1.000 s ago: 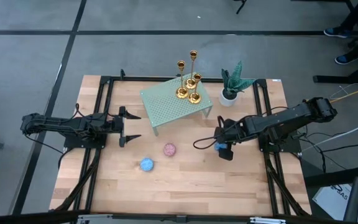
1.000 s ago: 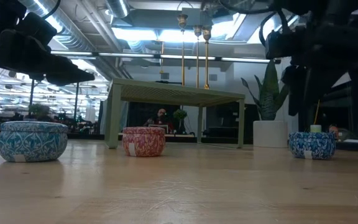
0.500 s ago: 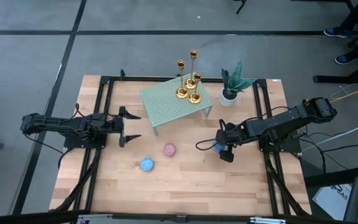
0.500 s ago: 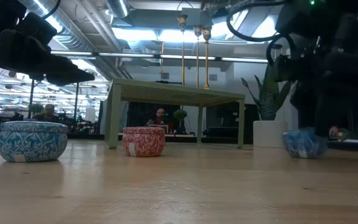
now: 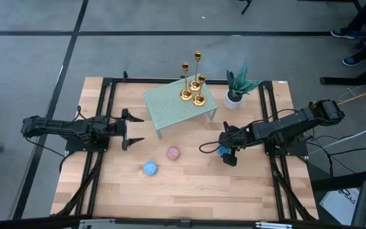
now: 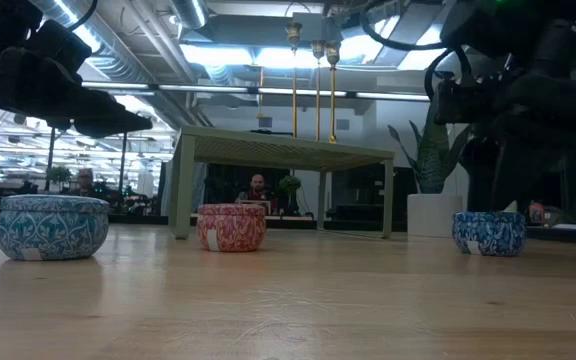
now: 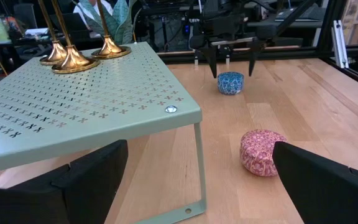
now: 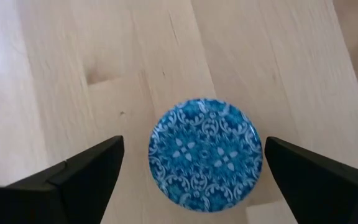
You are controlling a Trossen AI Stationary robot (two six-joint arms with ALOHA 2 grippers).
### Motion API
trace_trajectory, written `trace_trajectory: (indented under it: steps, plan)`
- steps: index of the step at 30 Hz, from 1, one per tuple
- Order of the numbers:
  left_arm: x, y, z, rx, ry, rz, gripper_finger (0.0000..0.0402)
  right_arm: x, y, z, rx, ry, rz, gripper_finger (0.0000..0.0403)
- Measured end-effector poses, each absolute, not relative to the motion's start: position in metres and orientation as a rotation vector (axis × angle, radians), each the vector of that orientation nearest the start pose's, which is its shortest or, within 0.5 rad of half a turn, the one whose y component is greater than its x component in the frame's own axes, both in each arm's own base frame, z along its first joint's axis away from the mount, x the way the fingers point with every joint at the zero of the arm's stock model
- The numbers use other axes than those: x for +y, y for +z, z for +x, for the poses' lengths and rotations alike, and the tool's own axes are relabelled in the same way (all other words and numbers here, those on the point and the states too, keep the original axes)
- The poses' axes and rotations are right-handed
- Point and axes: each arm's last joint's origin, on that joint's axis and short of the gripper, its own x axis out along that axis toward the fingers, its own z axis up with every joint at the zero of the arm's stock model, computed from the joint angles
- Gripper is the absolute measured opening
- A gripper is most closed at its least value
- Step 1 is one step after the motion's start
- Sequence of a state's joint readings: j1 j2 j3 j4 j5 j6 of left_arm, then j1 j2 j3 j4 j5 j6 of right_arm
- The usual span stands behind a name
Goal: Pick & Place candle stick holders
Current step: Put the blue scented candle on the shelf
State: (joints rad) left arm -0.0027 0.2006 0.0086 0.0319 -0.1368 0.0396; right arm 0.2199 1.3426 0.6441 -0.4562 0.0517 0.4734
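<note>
Three gold candle stick holders (image 5: pixel 192 89) stand on their round bases on the far right part of a pale green perforated shelf (image 5: pixel 170 108). Their stems show in the low view (image 6: pixel 318 90) and their bases in the left wrist view (image 7: pixel 73 62). My left gripper (image 5: pixel 135 129) is open and empty, left of the shelf, pointing at it. My right gripper (image 5: pixel 225 152) is open and points down over a blue patterned tin (image 8: pixel 205 163). Its fingers stand on either side of the tin without touching it. The tin sits on the table (image 7: pixel 230 82).
A pink tin (image 5: pixel 173 152) and a second blue tin (image 5: pixel 150 168) sit on the wooden table in front of the shelf. A potted plant (image 5: pixel 237 86) stands right of the shelf. Black frame rails (image 5: pixel 100 159) run along both sides of the table.
My right gripper has come down a little over the blue tin. The tin blurred half a second ago and now sits slightly farther toward the table's left than before. My left arm has kept still.
</note>
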Motion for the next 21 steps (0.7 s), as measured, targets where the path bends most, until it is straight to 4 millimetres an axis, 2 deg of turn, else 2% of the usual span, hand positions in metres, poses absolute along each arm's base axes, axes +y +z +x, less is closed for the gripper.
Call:
trace_trajectory:
  steps: [21]
  plan:
    - [0.0036, 0.1526, 0.1084, 0.164, 0.130, 0.051, 0.0400, 0.0471, 0.1608, 0.2205, 1.144, -0.126, 0.217, 0.0392]
